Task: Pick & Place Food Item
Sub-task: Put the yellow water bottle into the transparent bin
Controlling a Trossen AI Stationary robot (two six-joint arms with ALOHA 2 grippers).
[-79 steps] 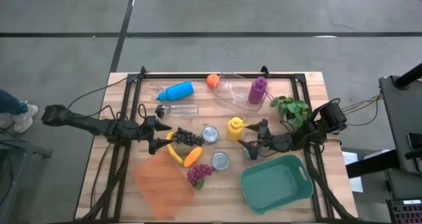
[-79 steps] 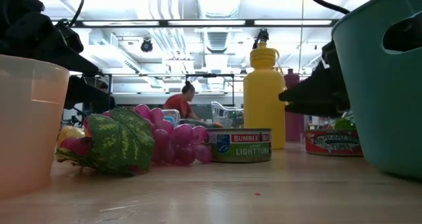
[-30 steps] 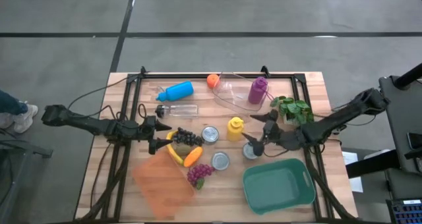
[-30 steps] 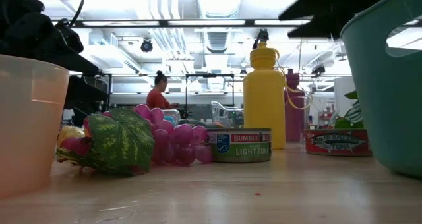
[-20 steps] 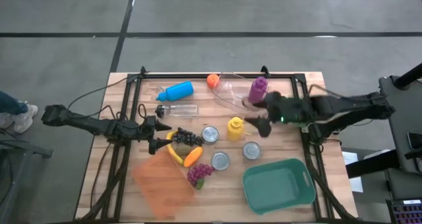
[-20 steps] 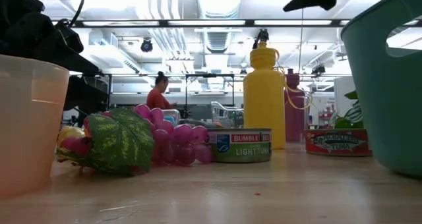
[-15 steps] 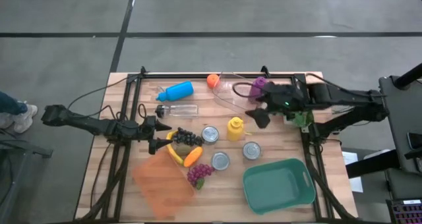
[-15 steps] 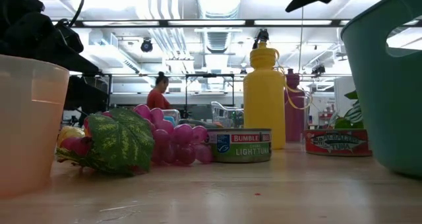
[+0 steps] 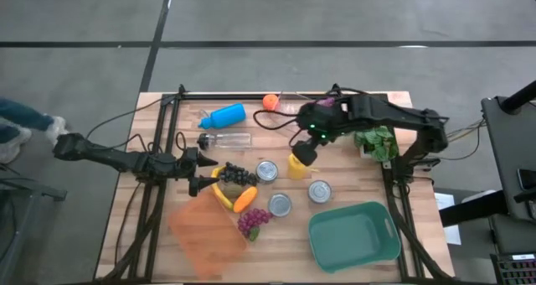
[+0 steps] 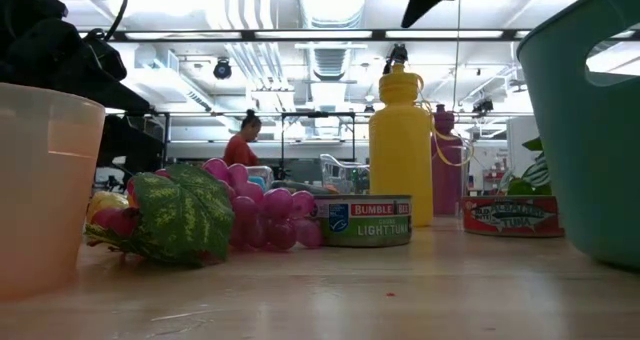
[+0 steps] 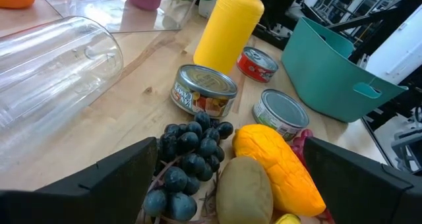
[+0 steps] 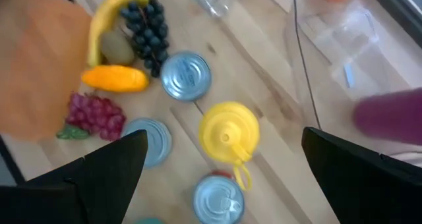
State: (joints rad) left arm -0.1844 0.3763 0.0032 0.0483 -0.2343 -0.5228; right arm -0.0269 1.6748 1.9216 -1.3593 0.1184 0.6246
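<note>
Wood makes up the tabletop (image 9: 167, 235), a pale plank surface crowded with food props, and I'll place everything by the yellow plastic squeeze bottle (image 9: 298, 163) standing upright near its middle. Biggest of the lot, a teal plastic tub (image 9: 352, 235) sits toward the near edge, on the right arm's side of the bottle. An orange translucent container (image 9: 205, 235) lies well off toward the left arm's side, also near that edge. A clear plastic bottle (image 11: 46, 59) lies on its side farther back on that same side. Just beside the yellow bottle rest three tins: a silver-topped tuna can (image 9: 267, 171) touching distance away, a second can (image 9: 280, 204) nearer the front, and a red-labelled can (image 9: 319, 191) toward the tub. Dark grapes (image 11: 188, 151), an orange mango-shaped fruit (image 11: 280, 165) and a brown kiwi (image 11: 244, 191) cluster on the left arm's side of the tuna can.

The right gripper (image 9: 305, 147) hangs above the yellow bottle, fingers spread and empty. The left gripper (image 9: 203, 173) waits by the dark grapes, fingers likewise spread, grasping nothing.
</note>
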